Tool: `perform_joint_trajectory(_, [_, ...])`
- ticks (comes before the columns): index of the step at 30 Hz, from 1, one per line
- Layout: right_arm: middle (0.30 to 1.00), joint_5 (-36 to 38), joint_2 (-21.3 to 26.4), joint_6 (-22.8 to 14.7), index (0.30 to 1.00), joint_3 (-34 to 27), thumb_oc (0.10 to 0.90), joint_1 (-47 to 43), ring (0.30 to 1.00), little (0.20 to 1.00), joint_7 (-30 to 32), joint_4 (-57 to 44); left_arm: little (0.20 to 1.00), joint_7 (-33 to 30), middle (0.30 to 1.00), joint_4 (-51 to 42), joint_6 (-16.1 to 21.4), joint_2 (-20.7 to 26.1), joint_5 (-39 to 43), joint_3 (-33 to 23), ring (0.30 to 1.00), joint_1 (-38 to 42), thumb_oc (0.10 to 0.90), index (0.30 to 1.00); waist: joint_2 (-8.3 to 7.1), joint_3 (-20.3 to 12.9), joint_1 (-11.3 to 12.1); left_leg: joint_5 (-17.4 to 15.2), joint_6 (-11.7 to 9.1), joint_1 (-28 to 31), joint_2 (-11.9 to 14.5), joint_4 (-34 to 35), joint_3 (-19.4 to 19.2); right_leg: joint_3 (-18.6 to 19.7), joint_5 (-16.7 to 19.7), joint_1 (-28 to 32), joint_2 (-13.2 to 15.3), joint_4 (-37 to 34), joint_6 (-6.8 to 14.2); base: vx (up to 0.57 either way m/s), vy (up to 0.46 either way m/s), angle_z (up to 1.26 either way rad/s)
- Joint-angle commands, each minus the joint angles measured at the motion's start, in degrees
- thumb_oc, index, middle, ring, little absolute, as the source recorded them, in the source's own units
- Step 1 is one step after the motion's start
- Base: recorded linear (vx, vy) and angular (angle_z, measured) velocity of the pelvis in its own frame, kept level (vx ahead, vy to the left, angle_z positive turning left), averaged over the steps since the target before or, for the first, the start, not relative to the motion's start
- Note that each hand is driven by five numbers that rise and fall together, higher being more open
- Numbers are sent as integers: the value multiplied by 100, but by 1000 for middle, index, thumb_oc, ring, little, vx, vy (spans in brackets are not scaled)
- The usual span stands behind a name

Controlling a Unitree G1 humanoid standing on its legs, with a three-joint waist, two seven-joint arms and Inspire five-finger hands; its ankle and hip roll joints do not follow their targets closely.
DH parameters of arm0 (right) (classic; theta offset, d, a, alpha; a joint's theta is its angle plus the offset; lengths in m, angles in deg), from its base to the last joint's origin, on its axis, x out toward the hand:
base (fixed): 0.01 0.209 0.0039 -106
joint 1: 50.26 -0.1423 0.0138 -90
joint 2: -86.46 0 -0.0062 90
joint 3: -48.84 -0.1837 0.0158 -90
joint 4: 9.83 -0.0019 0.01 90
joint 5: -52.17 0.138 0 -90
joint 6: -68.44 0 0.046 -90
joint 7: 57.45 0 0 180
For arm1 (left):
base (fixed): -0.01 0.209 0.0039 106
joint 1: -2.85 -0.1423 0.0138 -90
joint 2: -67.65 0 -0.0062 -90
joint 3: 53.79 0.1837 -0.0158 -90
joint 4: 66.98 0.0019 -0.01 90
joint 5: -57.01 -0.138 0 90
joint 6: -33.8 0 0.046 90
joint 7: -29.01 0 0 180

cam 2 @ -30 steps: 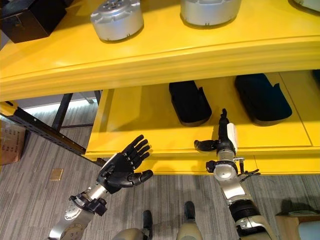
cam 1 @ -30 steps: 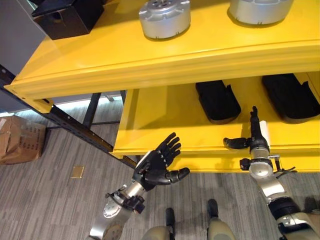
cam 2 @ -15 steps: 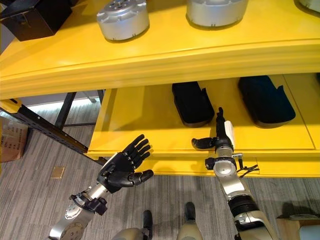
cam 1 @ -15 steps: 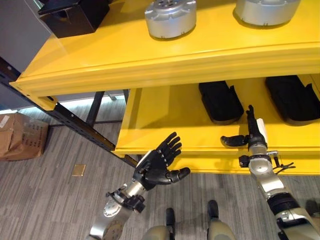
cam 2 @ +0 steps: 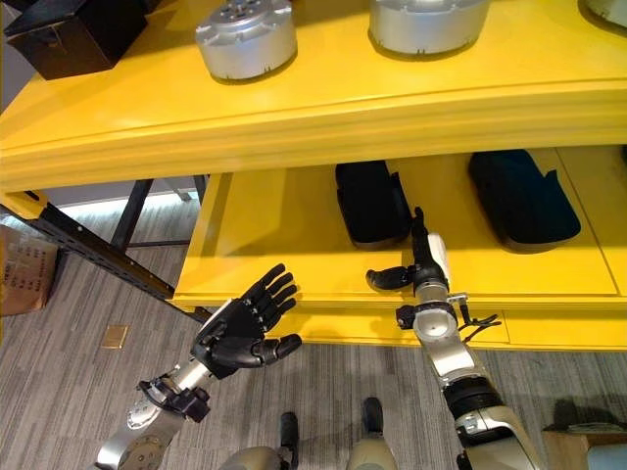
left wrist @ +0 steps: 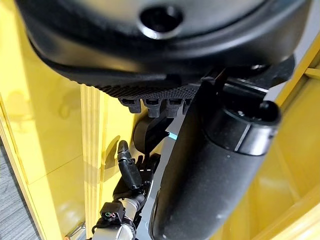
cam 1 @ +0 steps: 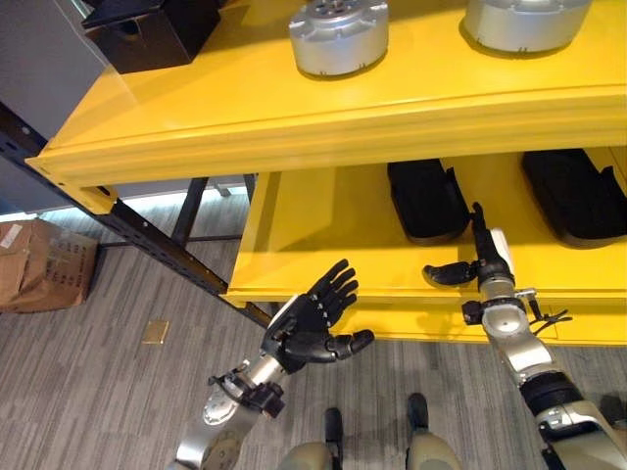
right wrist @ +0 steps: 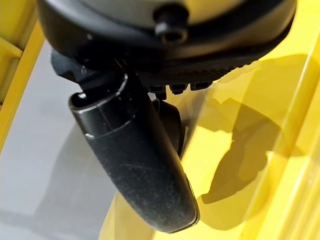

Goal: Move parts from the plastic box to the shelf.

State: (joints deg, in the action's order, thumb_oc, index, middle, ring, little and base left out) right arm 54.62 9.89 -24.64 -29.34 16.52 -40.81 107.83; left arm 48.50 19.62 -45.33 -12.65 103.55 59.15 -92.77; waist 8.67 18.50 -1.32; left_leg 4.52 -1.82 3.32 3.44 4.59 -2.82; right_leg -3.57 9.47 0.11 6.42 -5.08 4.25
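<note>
The yellow shelf [cam 1: 323, 245] has two levels. Two black parts [cam 1: 427, 199] [cam 1: 573, 191] lie on its lower level, and three round silver parts [cam 1: 339, 34] [cam 1: 524, 20] stand on the upper level. My right hand [cam 1: 478, 262] is over the front of the lower level, just in front of the left black part, fingers pointing forward and thumb out to the left, holding nothing. My left hand [cam 1: 312, 319] hangs open in front of the shelf's front edge, palm up and empty. The left wrist view looks past my left hand [left wrist: 210, 165] at the shelf.
A black box [cam 1: 157, 29] stands at the left end of the upper level. A dark metal rack beam [cam 1: 127, 230] runs diagonally below the shelf's left corner. A cardboard box [cam 1: 44, 264] sits on the grey floor at the left.
My right hand has moved a little forward and left over the lower level, closer to the left black part. The left hand has kept its place. The camera has shifted slightly.
</note>
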Motion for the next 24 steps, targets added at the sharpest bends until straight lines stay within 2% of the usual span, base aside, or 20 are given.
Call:
perform_joint_trajectory(1, [1000,-30,0,-496,1000,110,900,-875,1000,1000,2,-100,1000,234,1000,-523,412,-20,4,131,1000,273,900,1000,-246,-346,163,-345,-29,19,81,-267,-102,-102,-700,77,320,502,33,0,0,0])
perform_joint_trajectory(20, [1000,-100,-192,-532,1000,211,900,-490,1000,1000,116,-347,1000,196,1000,-496,429,-62,-118,82,1000,278,900,1000,-323,-348,124,-336,-20,2,104,-247,-135,-64,-666,55,289,465,48,0,0,0])
perform_joint_trajectory(24, [1000,-385,-214,-517,1000,216,900,-493,1000,1000,626,-270,1000,164,1000,-487,434,-75,-119,81,1000,314,900,1000,-324,-349,130,-342,-17,-3,103,-253,-124,-61,-674,56,283,471,41,0,0,0])
